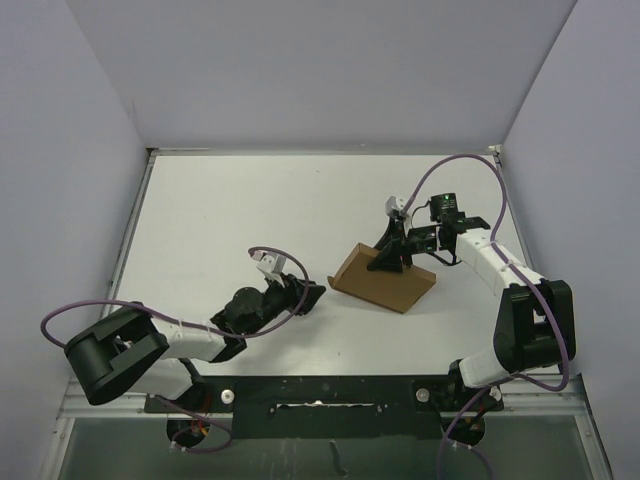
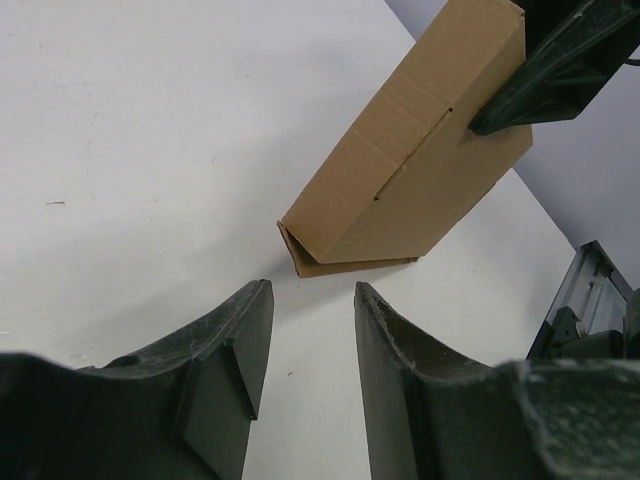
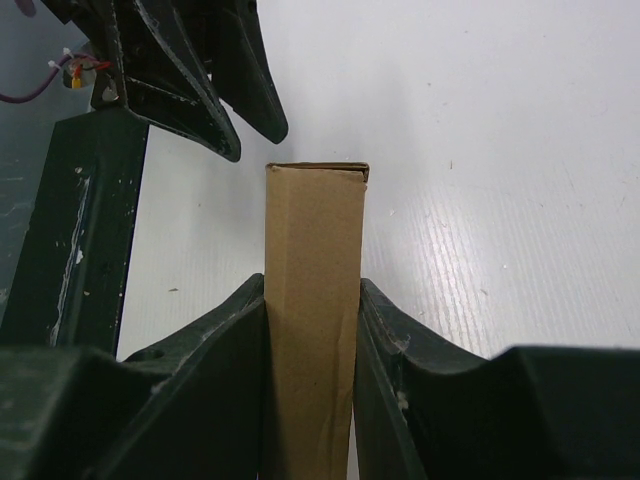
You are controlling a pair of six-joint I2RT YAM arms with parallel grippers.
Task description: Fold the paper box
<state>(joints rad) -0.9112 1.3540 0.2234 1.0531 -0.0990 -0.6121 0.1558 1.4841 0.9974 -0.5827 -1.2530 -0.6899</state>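
The paper box (image 1: 385, 287) is a thin brown cardboard box, with a flap at its left end still sticking out, lying right of the table's middle. My right gripper (image 1: 388, 260) holds it from the far side. In the right wrist view the box (image 3: 315, 230) stands as a narrow brown strip, pinched on both sides by the right gripper (image 3: 312, 285). My left gripper (image 1: 312, 293) hovers above the table, just left of the box's left end and apart from it. In the left wrist view the left gripper (image 2: 313, 290) is open over bare table, and the box (image 2: 410, 170) lies a short way ahead of its tips.
The white table (image 1: 250, 200) is walled by pale panels at the left, back and right. A metal rail (image 1: 320, 405) runs along the near edge between the arm bases. Purple cables loop over both arms. The left gripper's fingers (image 3: 200, 100) show beyond the box.
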